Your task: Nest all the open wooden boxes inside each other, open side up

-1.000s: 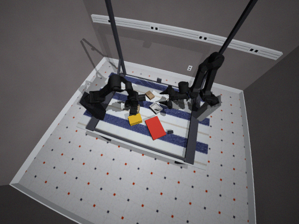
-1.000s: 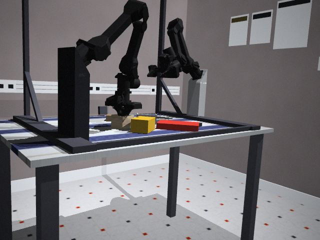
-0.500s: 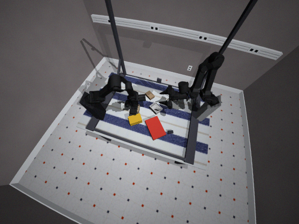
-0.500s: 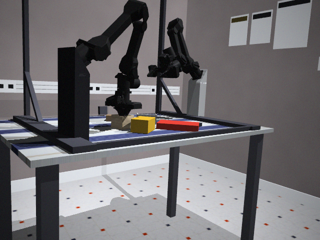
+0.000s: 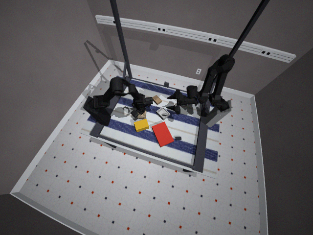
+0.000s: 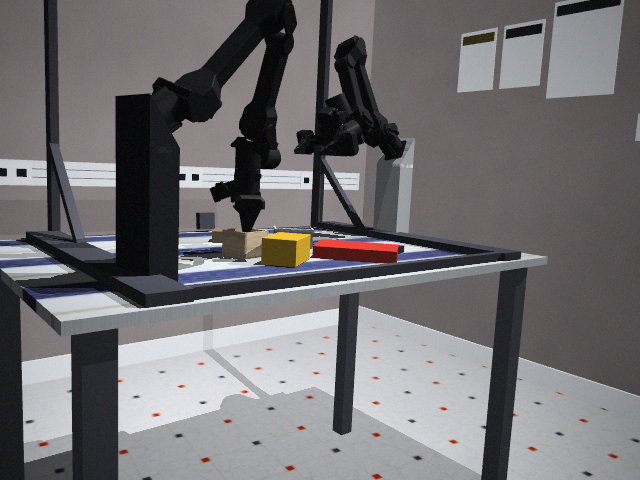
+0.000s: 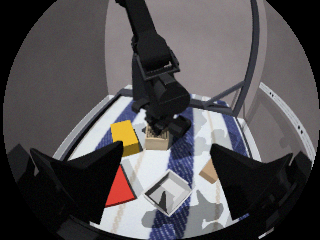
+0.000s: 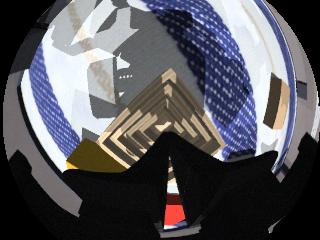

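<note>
On the striped table top [image 5: 187, 155] [image 6: 310, 281], a nest of open wooden boxes [image 5: 142, 115] [image 6: 241, 244] [image 7: 157, 143] [image 8: 167, 82] sits left of centre, the outermost upright and mouth up. Inside it, several square rims lie one within another. The right gripper [image 5: 141, 111] [image 6: 247, 229] [image 7: 157, 135] [image 8: 167, 136] points down at the nest, fingers together with nothing between them, tips about at rim level. The step in hand looks like the end of nesting: settling or leaving the smallest box. The next move probably calls for a straight lift with closed fingers, then a check that each box is flat; brushing a rim could tilt one. The left gripper [image 5: 168, 102] [image 6: 297, 142] [image 7: 168, 148], on the right side, hangs raised with fingers wide apart and holds nothing. A tan wooden piece [image 5: 157, 100] [image 6: 219, 235] [image 7: 208, 172] [image 8: 276, 102] lies apart on the far side; whether it is an upturned box or a solid block cannot be told. A grey open tray [image 5: 163, 113] [image 7: 168, 192] is right of the nest. Just to the near side stands a yellow block [image 5: 141, 125] [image 6: 285, 250] [image 7: 125, 137] [image 8: 95, 161], close enough to hamper a low sideways move. A flat red block [image 5: 162, 133] [image 6: 355, 251] [image 7: 119, 188] [image 8: 174, 213] lies near and to the right, out of the way.
</note>
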Motion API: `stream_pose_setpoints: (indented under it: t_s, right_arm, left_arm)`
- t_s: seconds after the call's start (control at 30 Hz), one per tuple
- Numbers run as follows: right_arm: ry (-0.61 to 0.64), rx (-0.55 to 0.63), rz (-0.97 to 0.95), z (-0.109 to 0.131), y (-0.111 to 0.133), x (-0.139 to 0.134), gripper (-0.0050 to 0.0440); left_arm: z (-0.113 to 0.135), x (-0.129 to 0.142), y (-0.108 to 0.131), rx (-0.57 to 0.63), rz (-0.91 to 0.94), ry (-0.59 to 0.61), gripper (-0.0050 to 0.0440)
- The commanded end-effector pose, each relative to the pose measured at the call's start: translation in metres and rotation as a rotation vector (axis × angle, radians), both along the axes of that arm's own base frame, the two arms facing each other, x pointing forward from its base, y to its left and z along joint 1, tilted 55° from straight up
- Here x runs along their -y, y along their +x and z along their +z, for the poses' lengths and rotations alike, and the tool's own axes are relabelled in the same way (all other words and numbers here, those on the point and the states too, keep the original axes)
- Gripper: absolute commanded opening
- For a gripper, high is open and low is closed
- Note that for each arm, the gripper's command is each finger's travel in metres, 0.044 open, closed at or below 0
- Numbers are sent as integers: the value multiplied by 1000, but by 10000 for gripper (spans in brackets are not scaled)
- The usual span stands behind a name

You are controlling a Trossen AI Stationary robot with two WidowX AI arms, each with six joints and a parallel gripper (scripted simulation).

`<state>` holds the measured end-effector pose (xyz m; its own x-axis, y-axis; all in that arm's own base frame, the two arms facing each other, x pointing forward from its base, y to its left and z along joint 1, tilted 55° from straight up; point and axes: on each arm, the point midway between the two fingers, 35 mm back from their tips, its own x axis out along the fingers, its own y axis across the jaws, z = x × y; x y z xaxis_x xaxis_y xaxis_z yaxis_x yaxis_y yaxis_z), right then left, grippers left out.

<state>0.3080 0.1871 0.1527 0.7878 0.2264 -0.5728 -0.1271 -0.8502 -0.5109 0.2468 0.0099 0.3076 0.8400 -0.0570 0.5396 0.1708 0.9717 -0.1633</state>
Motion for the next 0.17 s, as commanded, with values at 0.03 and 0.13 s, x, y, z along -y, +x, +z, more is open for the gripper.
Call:
stream_pose_setpoints:
  t_s: [0.03, 0.13]
  right_arm:
    - [217, -38, -151, 16, -6, 0, -13]
    - [343, -74, -241, 19, -10, 1, -35]
  left_arm:
    - [4, -1, -2, 13, 2, 3, 400]
    - [4, -1, -2, 13, 2, 3, 400]
